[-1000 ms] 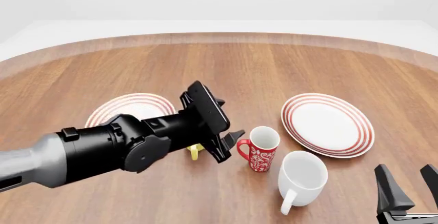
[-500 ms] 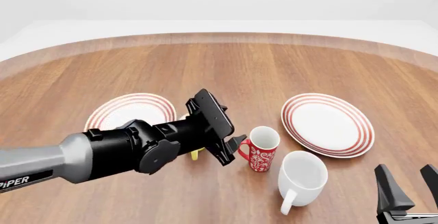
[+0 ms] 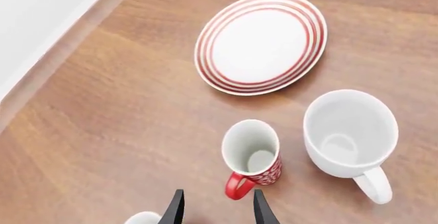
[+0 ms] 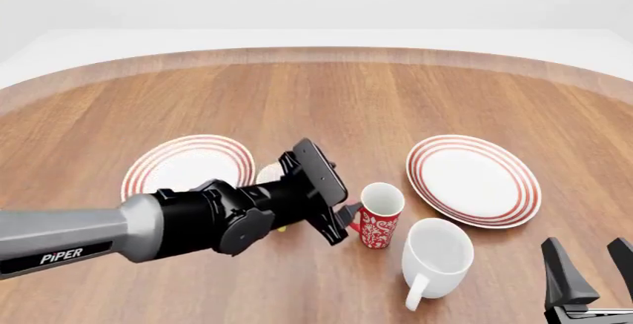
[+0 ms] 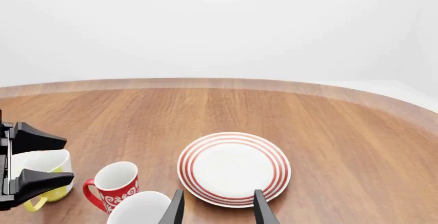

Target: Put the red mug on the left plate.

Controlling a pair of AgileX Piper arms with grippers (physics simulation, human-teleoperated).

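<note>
At the near right corner of the round wooden table (image 4: 416, 87), your right gripper (image 4: 591, 272) hovers with its two dark fingers spread apart, holding nothing. Just beyond it, toward the middle of the near edge, a large plain white mug (image 4: 436, 255) stands upright. Just beside it, a little farther in, stands the small red mug with the white floral pattern (image 4: 379, 215), upright, its handle turned toward the left edge. Your left gripper (image 3: 217, 211) sits right at that handle with its fingers spread, one on each side of it, not yet pinching. A yellow mug (image 5: 42, 183) is mostly hidden behind the left arm. Farther on, the left red-ringed white plate (image 4: 180, 162) lies toward the left edge, and a matching right plate (image 4: 474, 179) toward the right edge.
</note>
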